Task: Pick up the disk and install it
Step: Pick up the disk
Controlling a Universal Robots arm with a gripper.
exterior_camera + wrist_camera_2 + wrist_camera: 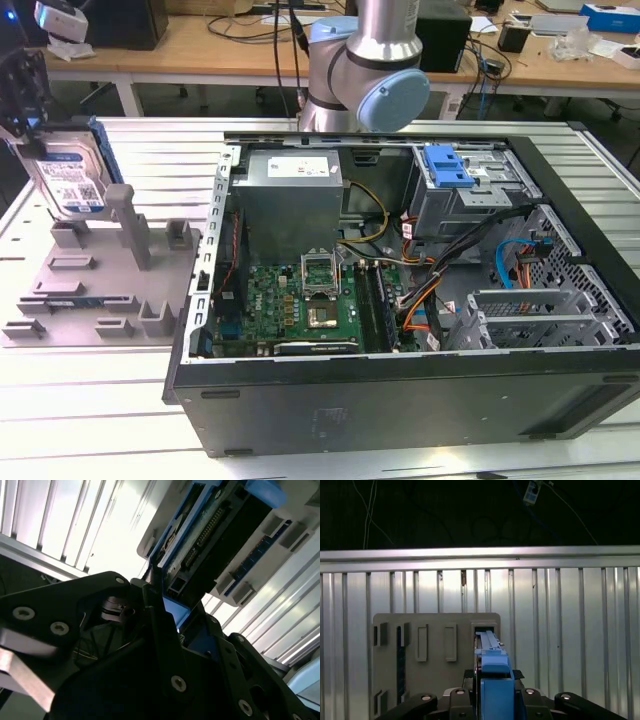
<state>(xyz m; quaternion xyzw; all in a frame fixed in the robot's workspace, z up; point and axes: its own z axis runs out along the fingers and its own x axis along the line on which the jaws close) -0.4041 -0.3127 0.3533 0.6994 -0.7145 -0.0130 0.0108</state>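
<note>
In the exterior view the disk (70, 178) stands upright at the far left, its white-and-blue label facing the camera and a blue bracket around it. It hangs just above the grey fixture plate (100, 285). My gripper (35, 135) holds its upper edge, shut on it. In the first wrist view the disk (495, 680) appears edge-on between my black fingers (457, 697), over an open slot (484, 628) in the plate. The second wrist view shows the disk's circuit-board side (205, 540) and my gripper (172, 615) clamped on the blue bracket.
An open computer case (400, 400) lies on the slatted metal table (90, 400), to the exterior view's right of the fixture. Inside are a grey power-supply box (290, 195), a motherboard (300, 300), cables, and a silver drive cage with a blue tab (447, 168). The arm's base (365, 80) stands behind the case.
</note>
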